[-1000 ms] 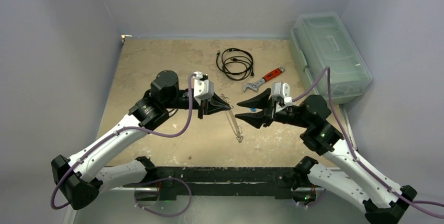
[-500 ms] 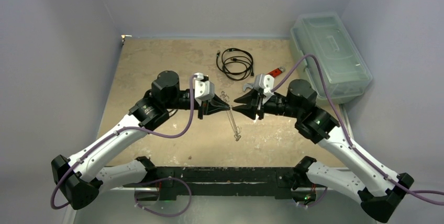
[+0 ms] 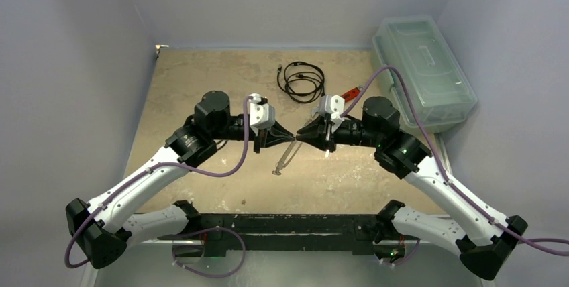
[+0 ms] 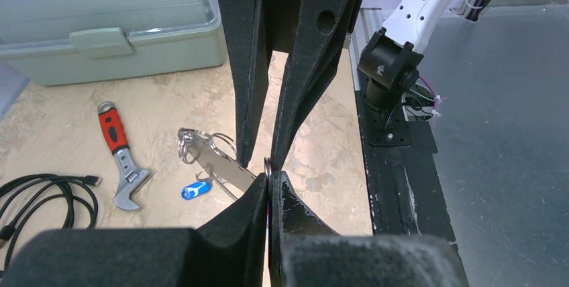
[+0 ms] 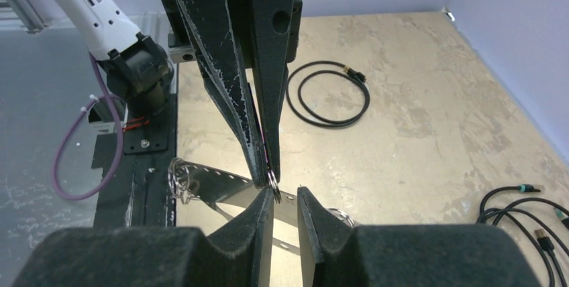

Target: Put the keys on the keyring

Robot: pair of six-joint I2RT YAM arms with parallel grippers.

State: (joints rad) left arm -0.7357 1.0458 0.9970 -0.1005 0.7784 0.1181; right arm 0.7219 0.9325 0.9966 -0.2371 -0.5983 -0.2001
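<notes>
The left pincer (image 4: 268, 178) is clenched on the top of the keyring (image 3: 286, 157), which hangs slanting toward the near edge, with the right pincer (image 5: 286, 193) narrowly parted astride it and the blue key (image 4: 194, 190) on the tabletop (image 3: 201, 86) below.

I am watching the top external view looking down from above and behind the arm bases, far enough off to be taking in the whole table (image 3: 201, 79). The left wrist camera is riding close behind the left gripper (image 4: 268, 183) and facing right, while the right wrist camera is sitting just behind the right gripper (image 5: 286, 196) and facing left. All three are sharing the keyring (image 3: 285, 159) at mid-table, where the two grippers are meeting.
</notes>
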